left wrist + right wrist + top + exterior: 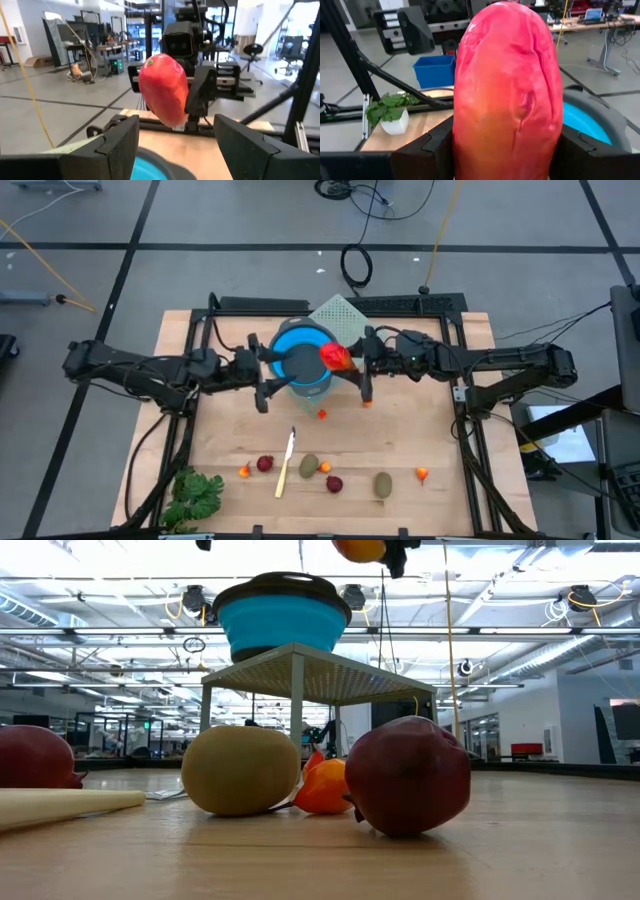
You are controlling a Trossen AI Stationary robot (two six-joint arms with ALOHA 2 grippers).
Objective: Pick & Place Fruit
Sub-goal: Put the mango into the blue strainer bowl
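Note:
A blue bowl (298, 350) with a dark inside stands on a pale perforated stand (320, 668) at the table's far middle. My right gripper (347, 366) is shut on the large orange-red oblong fruit (337, 358) over the bowl's right rim. My left gripper (267, 372) is open at the bowl's left side, its fingers (120, 142) apart with the bowl's edge (150, 167) below them. Small fruit lie on the table's near part: dark red balls (264, 464), brown-green ovals (308, 466) and orange bits (422, 474). My right gripper pinches the oblong fruit by its two long sides (470, 140) between its two fingers (427, 145). The fingers come level from the table's right and lie along the fruit, whose end sticks out past them. The fruit is lifted clear, above the bowl's rim.
A knife with a cream handle (286, 463) lies among the small fruit, and a leafy green bunch (195, 495) sits at the near left corner. Two tiny orange bits (322, 414) lie just in front of the stand. A dark frame borders the tabletop.

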